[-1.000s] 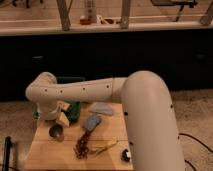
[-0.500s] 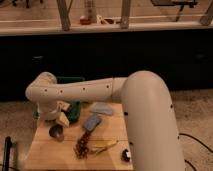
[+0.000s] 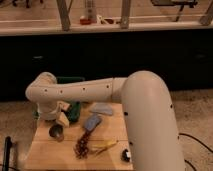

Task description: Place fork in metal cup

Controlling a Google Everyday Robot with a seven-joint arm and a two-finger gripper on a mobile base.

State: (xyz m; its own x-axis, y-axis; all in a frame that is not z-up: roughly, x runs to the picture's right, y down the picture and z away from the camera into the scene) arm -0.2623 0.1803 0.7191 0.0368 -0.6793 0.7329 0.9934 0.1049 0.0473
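The metal cup (image 3: 56,132) is small, round and dull grey with a dark inside. It stands on the left part of the wooden table (image 3: 112,132). My white arm reaches from the right foreground across to the left. My gripper (image 3: 61,116) hangs from the wrist just above and slightly left of the cup, in front of the green bin (image 3: 72,82). I cannot pick out the fork in this view, and I cannot tell whether anything is in the gripper.
On the table lie a grey-blue object (image 3: 92,121), a paler one (image 3: 102,107), a brown-red bunch (image 3: 82,146), a yellow item (image 3: 104,146) and a small dark thing (image 3: 125,155). A dark counter front stands behind the table.
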